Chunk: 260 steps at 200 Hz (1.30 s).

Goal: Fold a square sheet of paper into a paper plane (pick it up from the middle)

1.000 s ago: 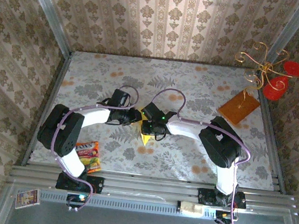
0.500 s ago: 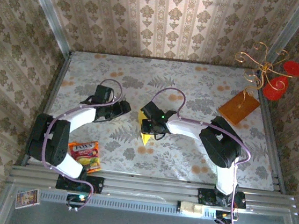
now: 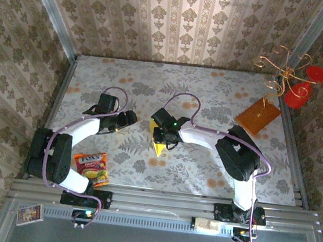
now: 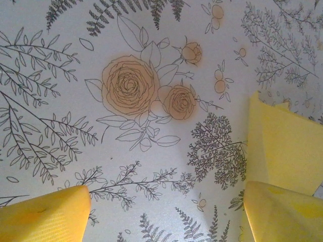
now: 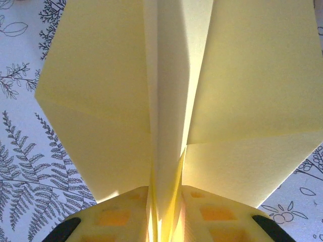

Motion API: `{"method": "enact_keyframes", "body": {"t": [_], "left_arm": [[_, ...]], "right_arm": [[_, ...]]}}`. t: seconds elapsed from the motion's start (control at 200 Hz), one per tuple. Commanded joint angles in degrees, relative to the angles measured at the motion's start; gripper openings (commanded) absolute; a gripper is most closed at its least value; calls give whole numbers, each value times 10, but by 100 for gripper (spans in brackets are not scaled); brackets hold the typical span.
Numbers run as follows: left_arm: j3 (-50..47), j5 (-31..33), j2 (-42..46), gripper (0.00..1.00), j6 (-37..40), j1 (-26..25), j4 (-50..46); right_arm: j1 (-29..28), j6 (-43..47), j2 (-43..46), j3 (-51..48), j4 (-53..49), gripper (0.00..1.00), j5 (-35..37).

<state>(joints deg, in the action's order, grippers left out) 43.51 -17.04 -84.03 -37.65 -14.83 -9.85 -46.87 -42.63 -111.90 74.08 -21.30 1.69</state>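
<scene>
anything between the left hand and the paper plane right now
Nothing visible. Bare table lies between the open left hand and the paper plane, which the right hand pinches along its centre fold.

We see two arms alike: the left arm (image 3: 85, 127) and right arm (image 3: 199, 138) wear white shells between bulky black joint housings, each trailed by a looping purple cable (image 3: 181, 97) behind its gripper. A green light (image 3: 176, 123) glows just behind the right gripper (image 3: 157, 134). The left fingers (image 4: 45, 217) are plain yellow; the right fingers (image 5: 116, 218) show square recesses and black corners.
</scene>
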Motion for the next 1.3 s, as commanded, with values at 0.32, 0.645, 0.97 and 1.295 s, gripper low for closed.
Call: {"method": "enact_keyframes", "body": {"t": [0.32, 0.645, 0.97, 1.295], "left_arm": [[-4, -5, -10, 81, 8, 5, -3], [-1, -4, -6, 82, 11, 5, -7], [6, -7, -2, 83, 36, 6, -14], [37, 48, 12, 100, 87, -18, -66]], "right_arm": [[1, -15, -30, 22, -40, 23, 18], [3, -13, -31, 26, -47, 17, 22], [51, 53, 5, 80, -123, 12, 64], [154, 159, -61, 187, -175, 12, 71]]}}
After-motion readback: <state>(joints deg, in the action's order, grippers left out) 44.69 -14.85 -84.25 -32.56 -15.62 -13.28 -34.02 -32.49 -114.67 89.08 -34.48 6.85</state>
